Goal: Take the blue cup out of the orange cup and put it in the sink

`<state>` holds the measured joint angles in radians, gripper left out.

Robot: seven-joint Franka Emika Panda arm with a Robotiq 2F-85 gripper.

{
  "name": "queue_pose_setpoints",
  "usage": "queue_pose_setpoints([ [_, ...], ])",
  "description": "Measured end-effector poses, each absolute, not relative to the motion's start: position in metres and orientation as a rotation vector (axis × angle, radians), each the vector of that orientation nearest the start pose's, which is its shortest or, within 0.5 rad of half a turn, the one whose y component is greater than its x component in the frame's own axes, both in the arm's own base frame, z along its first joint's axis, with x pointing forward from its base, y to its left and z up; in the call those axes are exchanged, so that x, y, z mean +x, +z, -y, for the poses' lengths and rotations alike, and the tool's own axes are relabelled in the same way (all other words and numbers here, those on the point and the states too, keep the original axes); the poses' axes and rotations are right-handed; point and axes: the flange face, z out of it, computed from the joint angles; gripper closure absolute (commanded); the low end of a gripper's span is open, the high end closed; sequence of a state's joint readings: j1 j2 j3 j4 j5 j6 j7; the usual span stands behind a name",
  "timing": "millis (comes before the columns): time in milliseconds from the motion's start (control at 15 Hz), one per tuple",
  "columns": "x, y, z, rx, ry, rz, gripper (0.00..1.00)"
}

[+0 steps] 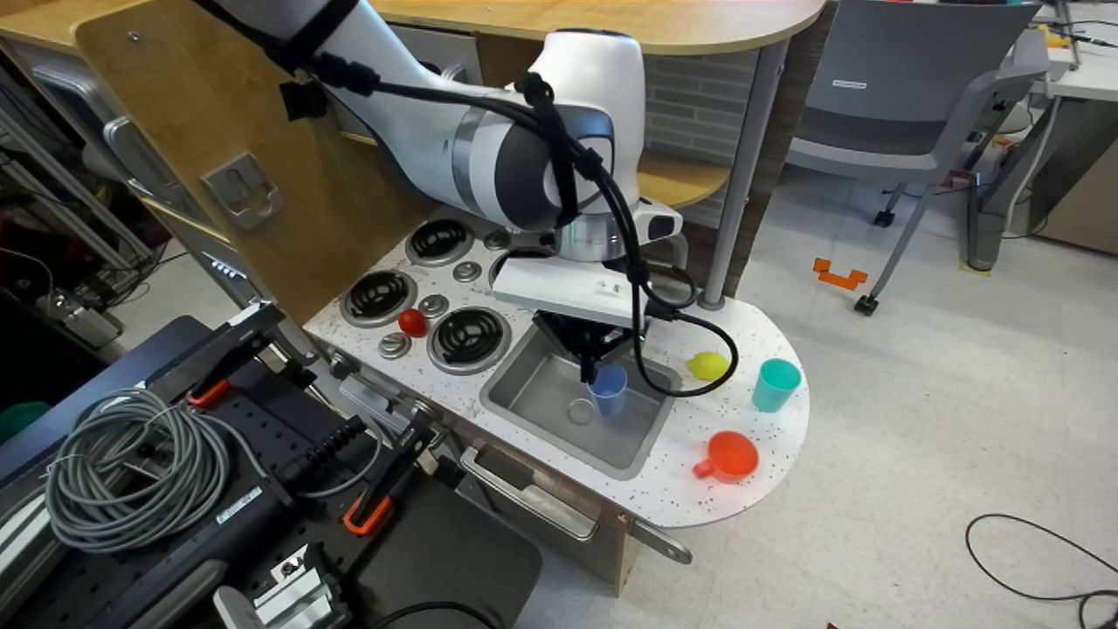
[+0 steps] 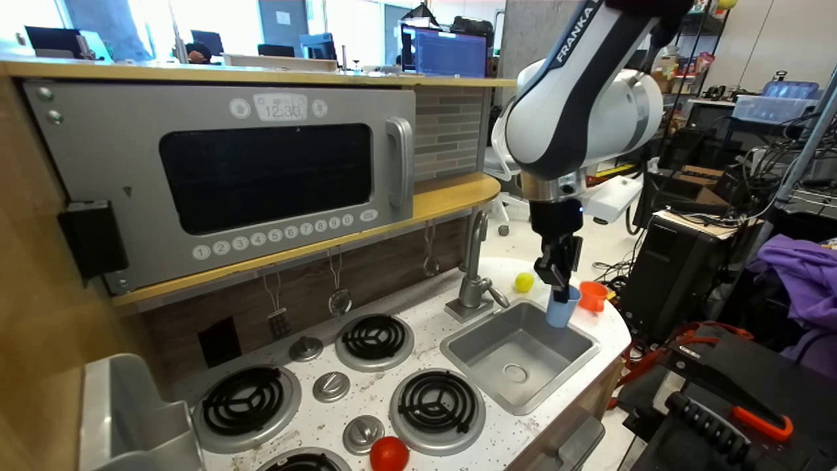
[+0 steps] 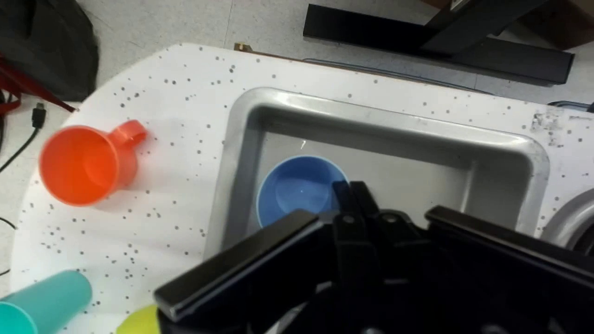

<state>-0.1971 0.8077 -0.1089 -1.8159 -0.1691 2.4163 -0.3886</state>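
Note:
The blue cup (image 3: 301,190) hangs upright at the sink (image 3: 394,118), near the end by the orange cup. My gripper (image 3: 350,183) is shut on its rim, one finger inside the cup and one outside. In an exterior view the blue cup (image 2: 560,314) overlaps the sink's edge (image 2: 592,337); how far its base is above the basin floor I cannot tell. The orange cup (image 3: 83,164) stands apart on the white counter, its inside showing nothing. It also shows in both exterior views, orange cup (image 1: 732,456) and orange cup (image 2: 592,296).
A teal cup (image 1: 776,384) and a yellow lemon-like piece (image 1: 707,365) are on the counter beyond the sink. The silver faucet (image 2: 472,288) rises at the sink's back edge. Black burners (image 1: 469,339) and a red ball (image 1: 412,322) lie on the opposite side.

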Motion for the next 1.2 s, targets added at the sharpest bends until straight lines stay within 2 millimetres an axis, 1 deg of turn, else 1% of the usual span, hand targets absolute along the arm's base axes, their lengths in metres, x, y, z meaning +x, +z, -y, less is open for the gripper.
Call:
queue_pose_setpoints([
  [133,0.595,0.064,0.165,-3.192,0.441,0.432,0.99],
  [200,0.599,0.056,0.158,-3.191,0.469,0.432,0.99],
  [333,0.599,0.04,0.156,-3.181,0.546,0.399,0.99],
  [533,0.608,0.018,0.153,-3.164,0.602,0.406,0.99],
  [667,0.614,0.008,0.153,-3.162,0.621,0.405,0.99],
  [800,0.618,0.002,0.157,-3.171,0.611,0.393,0.99],
  [1000,0.62,-0.002,0.168,-3.189,0.589,0.336,0.99],
  [1200,0.622,-0.001,0.182,-3.197,0.554,0.23,0.99],
])
